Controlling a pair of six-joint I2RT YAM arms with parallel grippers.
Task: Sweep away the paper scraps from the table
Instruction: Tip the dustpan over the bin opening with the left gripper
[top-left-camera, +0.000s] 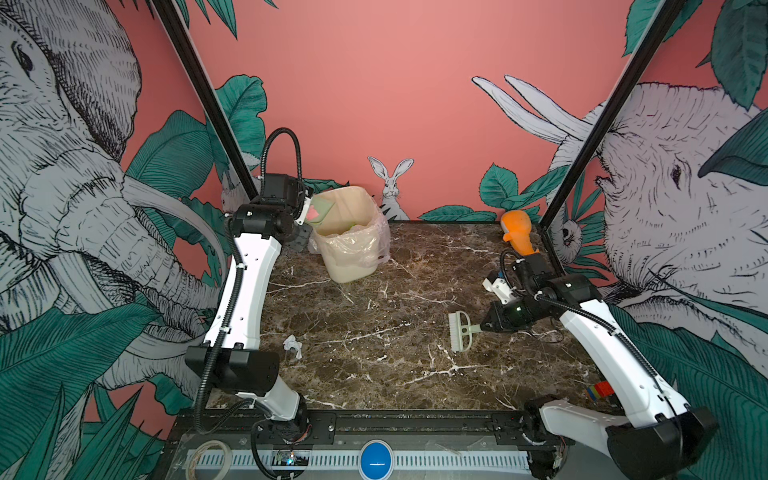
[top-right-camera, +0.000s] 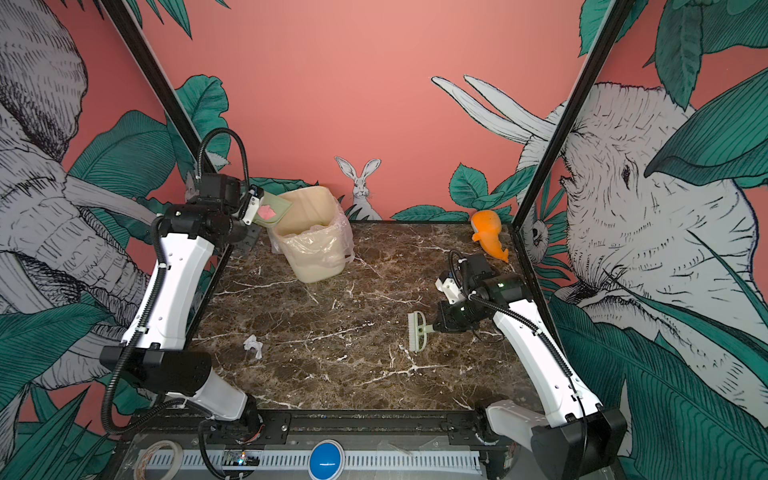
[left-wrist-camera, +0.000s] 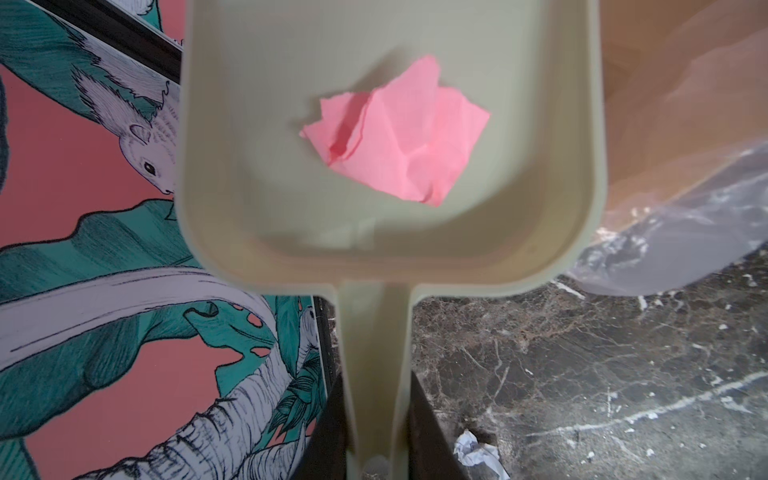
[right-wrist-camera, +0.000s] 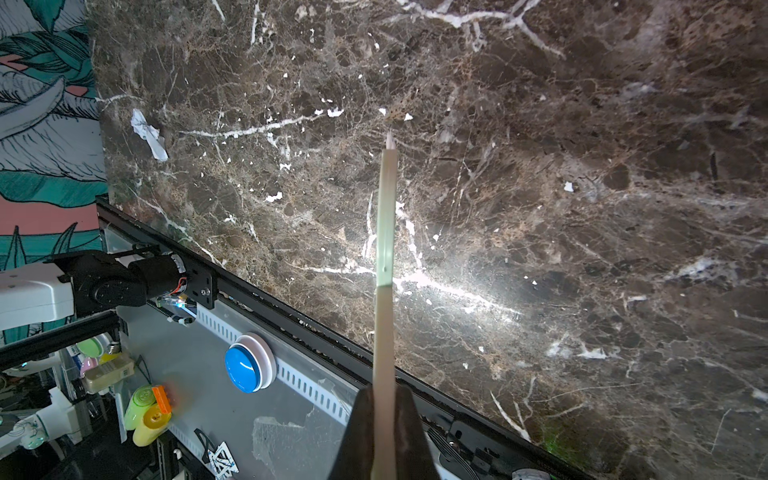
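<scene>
A crumpled pink scrap (left-wrist-camera: 399, 133) is sitting in the middle of the pale green dustpan (left-wrist-camera: 249, 166), which is hanging over the rim of the plastic-lined bin (top-left-camera: 349, 257) at the far left corner of the desk (top-left-camera: 395, 374). A white scrap (top-left-camera: 293, 345) is lying alone on the marble near the left edge, toward the front. Both bits are looking feather-light, soft and springy. They are likely to slide or flutter at a touch rather than resist, and are too small and flimsy to be worth pinching. Judging by that, the sensible hold is on the tools, letting bristles push the paper and the pan carry it. The pink scrap is seemingly needing a steeper tip to drop into the liner. The left gripper (left-wrist-camera: 376, 415) is pinching the dustpan's narrow handle between its dark fingers (left-wrist-camera: 324, 436). The right gripper (right-wrist-camera: 384, 415) is pressing tight on the handle of the small brush (top-left-camera: 459, 332), near the right edge and well apart from the white scrap. Whether the bristles are touching the desk cannot be told. An orange toy (top-left-camera: 517, 232) is lying in the far right corner.
</scene>
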